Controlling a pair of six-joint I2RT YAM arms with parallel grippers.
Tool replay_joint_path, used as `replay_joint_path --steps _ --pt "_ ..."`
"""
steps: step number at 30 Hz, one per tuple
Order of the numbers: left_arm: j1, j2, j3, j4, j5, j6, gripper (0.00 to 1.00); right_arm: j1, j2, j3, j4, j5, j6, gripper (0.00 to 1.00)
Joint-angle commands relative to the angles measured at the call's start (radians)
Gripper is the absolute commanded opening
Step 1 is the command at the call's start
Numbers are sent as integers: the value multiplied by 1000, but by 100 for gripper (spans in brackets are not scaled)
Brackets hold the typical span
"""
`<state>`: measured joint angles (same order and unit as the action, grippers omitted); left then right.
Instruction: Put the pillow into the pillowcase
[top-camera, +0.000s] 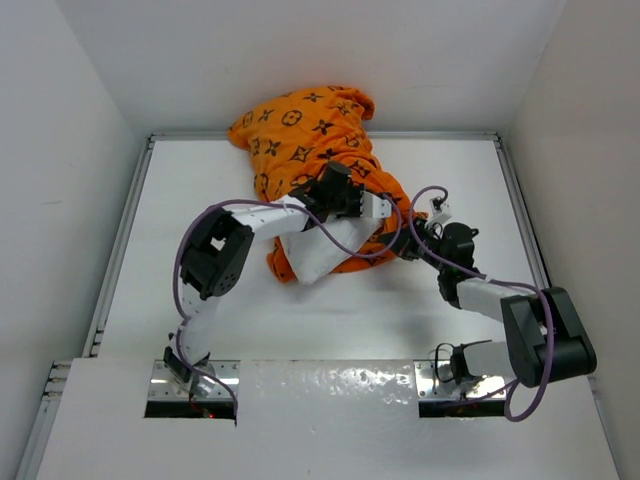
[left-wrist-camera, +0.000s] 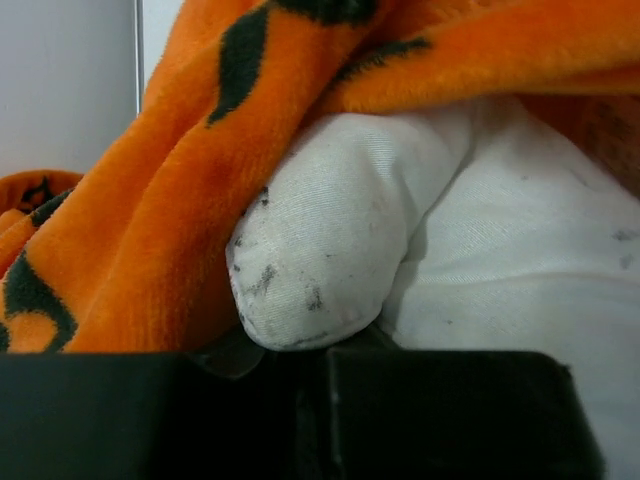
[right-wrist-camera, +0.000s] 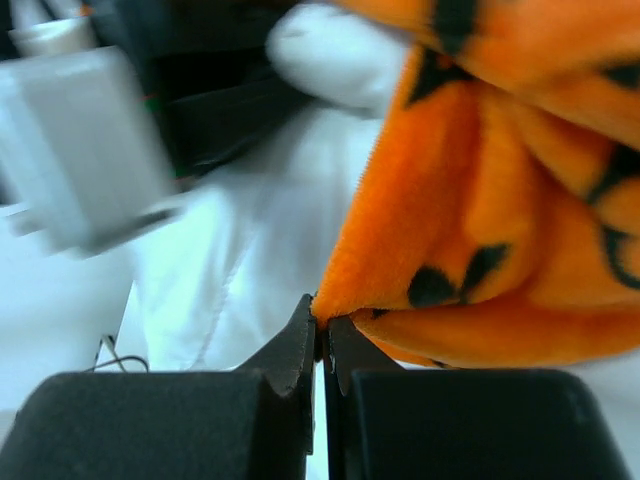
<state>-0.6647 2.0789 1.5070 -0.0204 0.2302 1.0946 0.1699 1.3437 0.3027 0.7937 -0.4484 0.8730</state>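
The orange pillowcase with dark motifs lies bunched at the back middle of the table. The white pillow sticks out of its near end. My left gripper reaches over the bundle. In the left wrist view that gripper is slightly open just short of a speckled corner of the pillow, with the pillowcase draped over it. My right gripper is beside the left one. In the right wrist view it is shut on the pillowcase's hem, with the pillow behind it.
White walls close in the table on three sides, with a raised rail along the left and back edges. The left arm's white housing shows blurred close to the right gripper. Purple cables loop over the bundle.
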Motion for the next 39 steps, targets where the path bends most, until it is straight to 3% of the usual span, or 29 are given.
replay_joint_path --steps 1,4,5,7,8,13,14,17,21,26,30,31,32,35,36,38,39 --pt "51 125 7 -91 -180 -70 7 -18 -86 22 141 -104 -20 0" --pt "47 138 33 -124 -83 -108 21 -18 -110 75 114 -111 -17 0" --pt "45 138 56 -174 -43 -114 31 -18 -124 96 114 -105 -14 0" --pt "46 139 93 -261 87 -180 42 -18 -129 111 137 -95 9 0" --pt "48 141 145 -289 130 -217 56 -20 -123 130 147 -87 15 0" --pt "128 178 421 -568 475 -462 83 -20 -60 148 277 -88 105 0" --pt "141 182 534 -607 512 -476 100 -20 -54 150 280 -87 107 0" --pt "183 170 688 -737 601 -466 100 -20 -49 147 243 -47 84 0" --pt "192 47 673 -789 668 -408 100 -17 -41 170 178 -1 43 0" --pt "191 40 694 -765 820 -568 100 -18 -38 217 79 13 -5 0" --pt "188 43 644 -588 943 -763 100 -15 -31 239 45 22 -22 0" --pt "186 47 651 -458 980 -903 100 -13 -28 245 42 25 -22 0" --pt "186 47 651 -457 998 -997 100 -10 -26 245 38 28 -22 0" --pt "185 59 737 -96 1067 -1307 100 -10 -28 246 32 40 -28 0" --pt "183 63 755 -89 1069 -1322 100 -9 -28 240 29 46 -28 0" --pt "180 66 786 -189 991 -1174 100 -9 -31 236 29 57 -26 0" --pt "165 67 821 -413 926 -1068 97 -9 -32 234 29 59 -23 0"
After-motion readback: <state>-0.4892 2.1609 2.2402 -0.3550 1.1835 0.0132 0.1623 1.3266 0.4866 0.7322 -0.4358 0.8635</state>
